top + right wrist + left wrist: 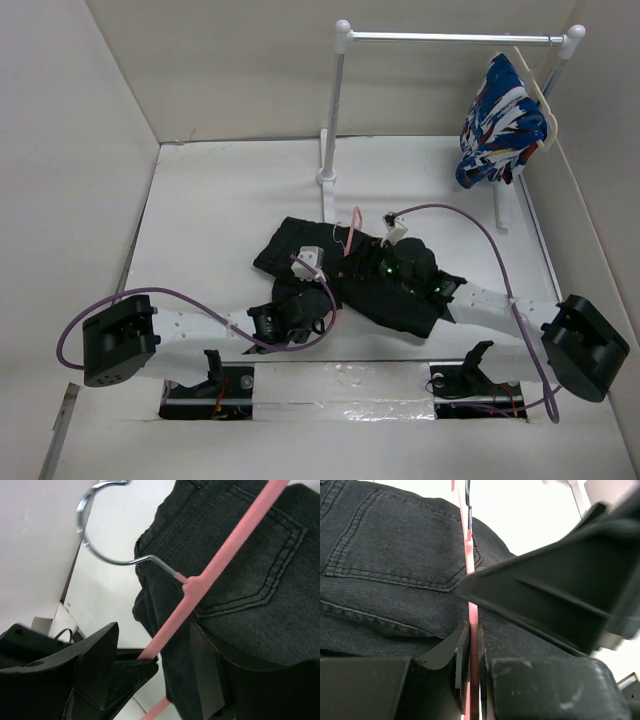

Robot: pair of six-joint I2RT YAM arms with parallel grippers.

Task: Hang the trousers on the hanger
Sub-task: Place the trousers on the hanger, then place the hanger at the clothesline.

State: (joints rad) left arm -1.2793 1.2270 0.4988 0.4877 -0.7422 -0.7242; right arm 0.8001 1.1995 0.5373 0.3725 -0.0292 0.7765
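Observation:
The black trousers [290, 245] lie crumpled in the middle of the table, a back pocket showing in the left wrist view [395, 545] and in the right wrist view [260, 565]. The pink hanger [351, 228] lies across them, and its metal hook [100, 545] hangs over the white table. My left gripper [474, 630] is shut on a thin pink bar of the hanger [470, 555]. It sits at the trousers' near edge [328, 300]. My right gripper [152, 665] is open, its jaws wide apart on either side of the hanger's pink arm [225, 550], with one finger over the trousers.
A white clothes rail [345, 100] stands at the back. A blue, white and red patterned garment [495, 125] hangs from it on a cream hanger [535, 85] at the right. White walls [100, 150] enclose the table on the left, back and right.

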